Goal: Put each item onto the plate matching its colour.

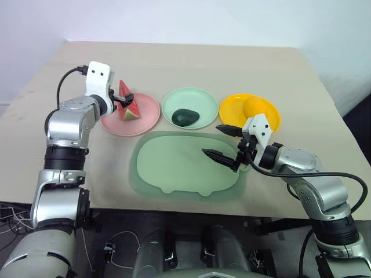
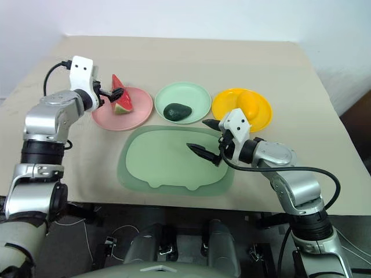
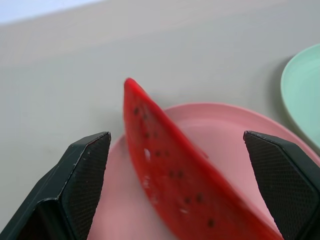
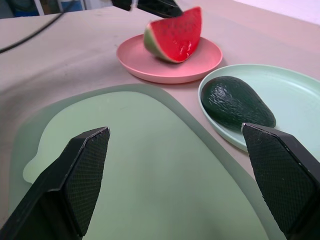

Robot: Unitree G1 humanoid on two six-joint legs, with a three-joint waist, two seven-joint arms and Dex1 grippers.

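Note:
The red watermelon wedge (image 1: 130, 108) stands on the pink plate (image 1: 148, 120) at the left. My left gripper (image 1: 124, 101) is open around the wedge's upper edge; in the left wrist view both fingers (image 3: 85, 170) stand clear of the wedge (image 3: 170, 165). On the mint green plate (image 1: 197, 99) in the middle lies the dark avocado (image 1: 185, 117). The yellow fruit (image 1: 254, 106) rests on the yellow plate (image 1: 233, 108) at the right. My right gripper (image 1: 215, 141) hangs open and empty above the right part of the mat.
A large pale green mat (image 1: 174, 168) with rounded corners lies in front of the three plates. The beige table (image 1: 191, 63) stretches bare behind them. Its front edge runs just below the mat.

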